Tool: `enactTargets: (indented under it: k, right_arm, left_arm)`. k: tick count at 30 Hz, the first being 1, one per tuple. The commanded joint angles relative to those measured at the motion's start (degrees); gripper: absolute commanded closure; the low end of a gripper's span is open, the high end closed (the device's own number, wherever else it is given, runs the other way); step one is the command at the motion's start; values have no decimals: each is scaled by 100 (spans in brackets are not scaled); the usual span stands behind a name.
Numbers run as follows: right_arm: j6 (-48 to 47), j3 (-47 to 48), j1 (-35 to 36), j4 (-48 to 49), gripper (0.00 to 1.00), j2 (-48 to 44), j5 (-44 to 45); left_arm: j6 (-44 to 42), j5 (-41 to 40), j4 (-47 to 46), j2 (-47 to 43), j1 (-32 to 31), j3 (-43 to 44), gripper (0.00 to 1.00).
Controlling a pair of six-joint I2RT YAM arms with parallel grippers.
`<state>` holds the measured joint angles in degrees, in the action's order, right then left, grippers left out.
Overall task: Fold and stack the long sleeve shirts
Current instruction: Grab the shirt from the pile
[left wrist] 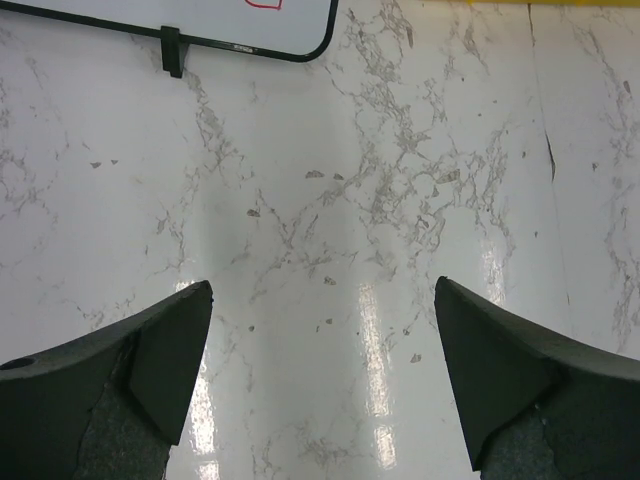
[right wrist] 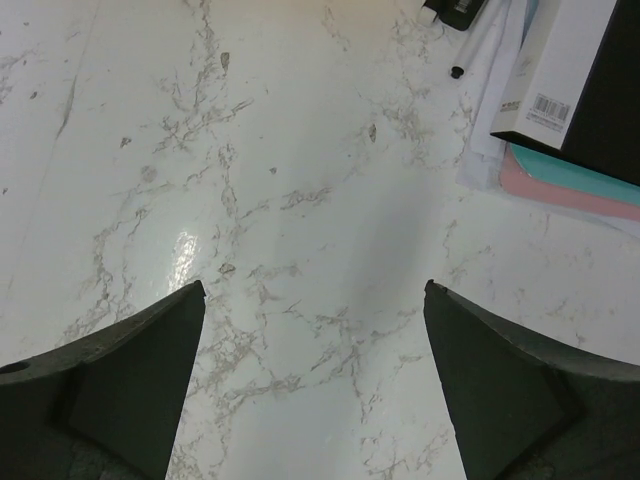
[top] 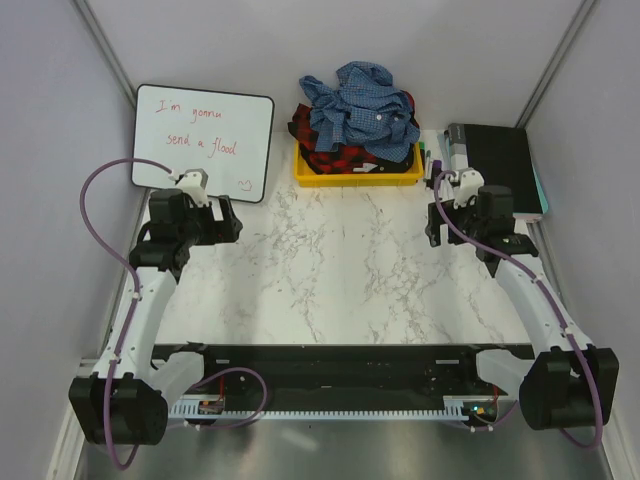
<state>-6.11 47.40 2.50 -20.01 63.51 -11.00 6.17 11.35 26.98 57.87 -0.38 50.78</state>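
Note:
The blue checked shirt (top: pixel 358 108) lies crumpled on top of the red-and-black plaid shirt (top: pixel 335 155), both heaped in a yellow bin (top: pixel 355 179) at the back centre of the marble table. My left gripper (top: pixel 232 219) hovers at the left, well short of the bin, open and empty; its fingers (left wrist: pixel 165 350) frame bare marble. My right gripper (top: pixel 437 222) hovers at the right, also open and empty, with its fingers (right wrist: pixel 140 370) wide apart over bare marble. Neither shirt shows in the wrist views.
A whiteboard (top: pixel 203 142) with red writing leans at the back left; its edge shows in the left wrist view (left wrist: pixel 200 30). A black box (top: pixel 497 165) on pink and teal folders (right wrist: pixel 570 185), with pens, lies at the back right. Grey walls enclose both sides.

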Motion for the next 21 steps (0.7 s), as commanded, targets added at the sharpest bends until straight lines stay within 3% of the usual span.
enactTargets:
  k: [1,10,16,21]
  right_arm:
    - [-223,689,5,261,2,363,-472]
    - [-1242,3220,504,348,2,2190,-394]
    - [-2533,4302,1155,1191,2,3428,-113]
    - [-3378,4348,1577,2711,2,4265,378]
  left_arm:
    - [104,129,-18,67,12,370,1]
    - [-442,1299,-184,-20,12,661,1]
    - [-442,1782,-527,-65,12,634,1]
    - [-363,1756,-536,58,12,547,1]
